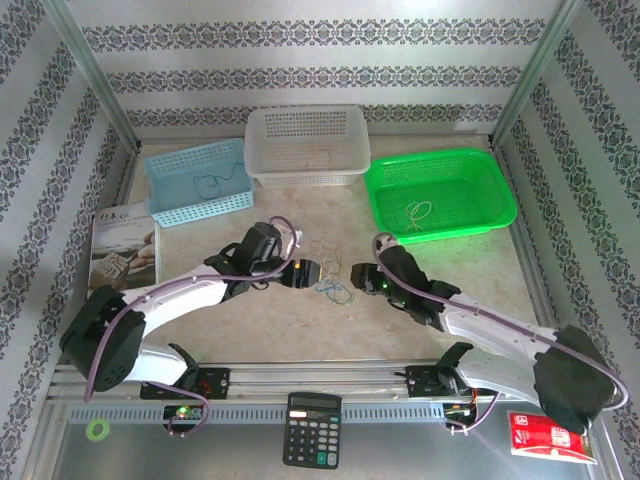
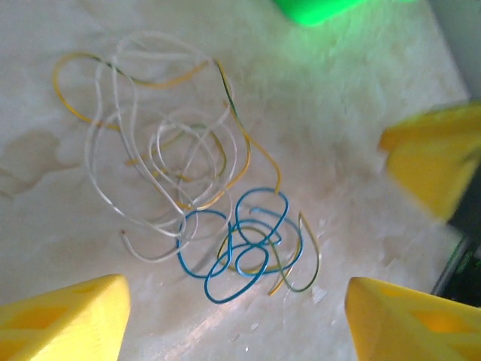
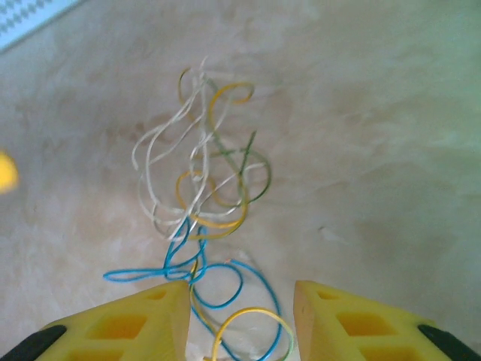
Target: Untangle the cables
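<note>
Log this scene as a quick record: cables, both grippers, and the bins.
cables: tangled heap on table, between grippers
left gripper: open, holding nothing
right gripper: open, blue and yellow loops beyond fingers
green tray: one yellowish loop inside
blue basket: one blue strand inside
white basket: contents unclear

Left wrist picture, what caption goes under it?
Left gripper open above tangled blue, white and yellow cables on the table.
</note>
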{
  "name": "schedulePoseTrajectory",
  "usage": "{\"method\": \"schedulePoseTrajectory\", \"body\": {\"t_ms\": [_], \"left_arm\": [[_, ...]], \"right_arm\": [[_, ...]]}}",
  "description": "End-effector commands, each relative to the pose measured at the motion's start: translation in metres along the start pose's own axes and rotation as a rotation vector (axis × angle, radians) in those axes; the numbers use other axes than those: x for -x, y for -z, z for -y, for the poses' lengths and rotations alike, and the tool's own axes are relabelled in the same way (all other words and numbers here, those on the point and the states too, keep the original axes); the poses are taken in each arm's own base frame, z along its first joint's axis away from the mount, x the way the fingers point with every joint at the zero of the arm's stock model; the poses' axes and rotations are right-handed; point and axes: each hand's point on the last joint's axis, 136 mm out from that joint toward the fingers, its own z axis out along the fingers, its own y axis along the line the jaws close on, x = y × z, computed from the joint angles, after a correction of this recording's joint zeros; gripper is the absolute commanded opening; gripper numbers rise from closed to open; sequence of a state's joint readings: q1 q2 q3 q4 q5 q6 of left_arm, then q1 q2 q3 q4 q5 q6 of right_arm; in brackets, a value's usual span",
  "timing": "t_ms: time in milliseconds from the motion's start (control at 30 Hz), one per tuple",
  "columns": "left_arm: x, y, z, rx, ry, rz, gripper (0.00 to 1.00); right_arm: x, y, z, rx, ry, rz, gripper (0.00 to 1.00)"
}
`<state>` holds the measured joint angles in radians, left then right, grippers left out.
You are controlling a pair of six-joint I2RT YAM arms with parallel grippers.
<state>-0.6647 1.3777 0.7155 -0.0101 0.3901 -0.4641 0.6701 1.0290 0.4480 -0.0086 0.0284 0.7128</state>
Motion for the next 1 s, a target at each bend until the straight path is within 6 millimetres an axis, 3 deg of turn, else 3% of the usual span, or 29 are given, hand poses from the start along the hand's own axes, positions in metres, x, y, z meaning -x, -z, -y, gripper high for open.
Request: {"method": "schedulePoseTrajectory", "body": {"t_ms": [0,500,833,967], "left_arm": [[-0.006,-0.007,0.005,0.030,-0.112,-0.048,0.71],[-0.010,-0.046,0.015,0.056,-0.202,-0.135,0.52],[-0.015,-0.046,0.011,0.067,-0.194,-0.144,0.49],[-0.018,-0.038,0.012,0.065,-0.193,-0.135,0.54]], "right_arm": [[0.014,0.010,0.007,0.013,-0.075,0.056,0.42],[0.017,0.024,0.016,0.055,-0.171,0.084,0.42],[0.013,0.009,0.004,0.091,-0.156,0.032,0.42],[0.011,0.003,-0.005,0.103,-0.135,0.011,0.42]]}}
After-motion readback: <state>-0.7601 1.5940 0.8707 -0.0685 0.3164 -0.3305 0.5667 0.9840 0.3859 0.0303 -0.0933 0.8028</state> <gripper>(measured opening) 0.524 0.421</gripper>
